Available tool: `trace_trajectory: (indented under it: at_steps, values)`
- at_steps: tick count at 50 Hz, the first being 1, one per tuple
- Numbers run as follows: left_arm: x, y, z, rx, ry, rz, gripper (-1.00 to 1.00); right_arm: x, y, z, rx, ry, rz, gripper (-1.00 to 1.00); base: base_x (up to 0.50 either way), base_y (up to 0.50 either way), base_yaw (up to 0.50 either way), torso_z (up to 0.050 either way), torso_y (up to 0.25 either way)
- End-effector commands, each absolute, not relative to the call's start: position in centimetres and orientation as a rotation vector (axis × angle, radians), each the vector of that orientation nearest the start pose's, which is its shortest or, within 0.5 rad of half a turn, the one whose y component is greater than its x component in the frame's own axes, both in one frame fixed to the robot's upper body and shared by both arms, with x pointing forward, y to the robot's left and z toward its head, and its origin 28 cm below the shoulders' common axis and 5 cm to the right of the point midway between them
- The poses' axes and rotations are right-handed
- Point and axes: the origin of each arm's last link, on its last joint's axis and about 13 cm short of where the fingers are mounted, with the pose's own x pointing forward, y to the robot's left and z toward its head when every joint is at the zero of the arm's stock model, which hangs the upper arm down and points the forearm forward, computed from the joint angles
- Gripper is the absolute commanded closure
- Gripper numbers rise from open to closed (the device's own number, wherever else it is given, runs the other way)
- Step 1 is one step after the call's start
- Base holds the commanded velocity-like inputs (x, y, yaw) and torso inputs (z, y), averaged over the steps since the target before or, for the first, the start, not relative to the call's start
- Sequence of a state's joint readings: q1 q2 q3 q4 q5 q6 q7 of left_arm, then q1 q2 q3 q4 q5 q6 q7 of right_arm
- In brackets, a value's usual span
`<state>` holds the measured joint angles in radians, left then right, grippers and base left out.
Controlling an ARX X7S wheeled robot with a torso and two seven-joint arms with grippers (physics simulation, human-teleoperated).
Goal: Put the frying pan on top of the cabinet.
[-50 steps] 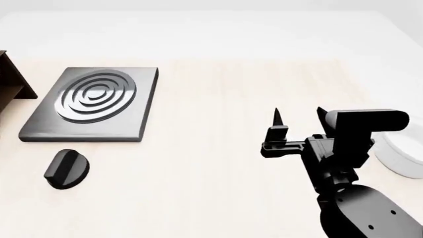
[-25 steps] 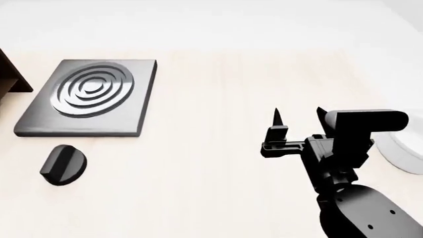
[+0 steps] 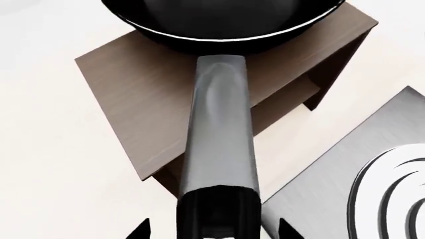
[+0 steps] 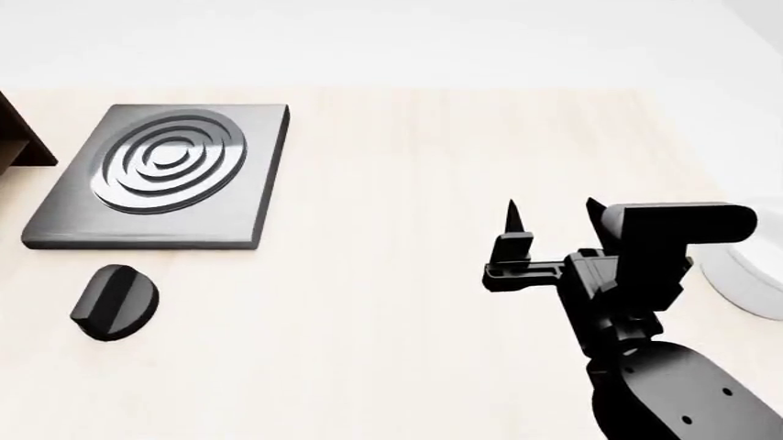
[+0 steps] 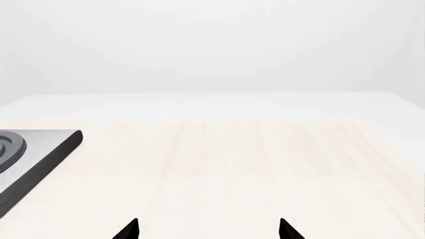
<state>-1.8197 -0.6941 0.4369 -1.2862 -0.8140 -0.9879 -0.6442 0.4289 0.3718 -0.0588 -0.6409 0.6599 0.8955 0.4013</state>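
Observation:
In the left wrist view the black frying pan [image 3: 219, 20] lies over the flat top of the dark brown cabinet [image 3: 139, 94]. Its long handle [image 3: 222, 124] reaches out past the cabinet's edge and runs between my left gripper's fingers. My left gripper [image 3: 212, 230] is open, with a gap on each side of the handle. In the head view only a corner of the cabinet [image 4: 18, 137] shows at the left edge; the pan and left gripper are out of view there. My right gripper [image 4: 551, 215] is open and empty above the table, also in the right wrist view [image 5: 209, 229].
The square grey hotplate [image 4: 159, 179] with rings lies beside the cabinet; it also shows in the left wrist view [image 3: 332, 189] and the right wrist view [image 5: 33, 154]. A black knob [image 4: 114, 302] lies in front of it. A white bowl [image 4: 753, 275] sits at the right edge.
In the head view the hotplate, knob and cabinet corner have drifted slightly left and the bowl right, as the view shifted. The right arm has not moved in the frame.

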Motion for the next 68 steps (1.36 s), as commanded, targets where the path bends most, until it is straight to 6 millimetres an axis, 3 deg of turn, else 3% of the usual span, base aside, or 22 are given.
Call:
trace_trajectory:
  at_steps: [1, 8, 12, 22, 37, 42, 48, 54, 55, 62, 68]
  values:
    - [33.1, 42.0, 36.2, -0.286, 0.403, 0.871, -1.00, 23.4, -11.7, 18.0, 0.024, -0.071, 0.063, -1.00, 0.00, 0.00, 0.00, 0.000, 0.000]
    - [31.6, 39.5, 41.1, -0.213, 0.241, 0.821, -1.00, 23.3, -11.6, 18.0, 0.027, -0.073, 0.069, -1.00, 0.00, 0.00, 0.00, 0.000, 0.000]
    - [31.1, 38.4, 42.0, -0.181, 0.201, 0.789, -1.00, 23.3, -11.6, 17.9, 0.028, -0.072, 0.069, -1.00, 0.00, 0.00, 0.00, 0.000, 0.000]
    - [30.4, 36.2, 42.6, -0.112, 0.121, 0.673, -1.00, 23.3, -11.6, 17.9, 0.028, -0.070, 0.070, -1.00, 0.00, 0.00, 0.00, 0.000, 0.000]
    - [30.3, 34.1, 42.2, -0.099, 0.112, 0.554, -1.00, 23.4, -11.5, 18.1, 0.023, -0.076, 0.072, -1.00, 0.00, 0.00, 0.00, 0.000, 0.250]
    - [30.3, 33.1, 41.5, -0.086, 0.104, 0.498, -1.00, 23.5, -11.5, 18.3, 0.020, -0.078, 0.071, -1.00, 0.00, 0.00, 0.00, 0.000, 0.250]
    - [29.2, 30.3, 40.1, -0.049, 0.055, 0.369, -1.00, 23.5, -11.6, 18.9, -0.007, -0.098, 0.057, -1.00, 0.00, 0.00, 0.00, 0.000, 0.250]
    - [26.6, 26.7, 37.3, -0.032, -0.054, 0.179, -1.00, 23.6, -11.5, 19.9, -0.063, -0.146, 0.006, -1.00, 0.00, 0.00, 0.00, 0.000, 0.042]
    - [26.0, 25.9, 36.2, -0.005, -0.049, 0.164, -1.00, 23.6, -11.6, 20.2, -0.069, -0.153, -0.003, -1.00, 0.00, 0.00, 0.00, 0.000, 0.000]
    - [24.5, 23.6, 32.5, 0.040, -0.045, 0.053, -1.00, 23.4, -11.6, 21.8, -0.114, -0.226, -0.035, -1.00, 0.00, 0.00, 0.00, 0.000, 0.000]
    - [24.2, 22.5, 30.6, 0.065, -0.076, 0.014, -1.00, 23.1, -11.1, 23.0, -0.172, -0.296, -0.053, -1.00, 0.00, 0.00, 0.00, 0.000, 0.000]
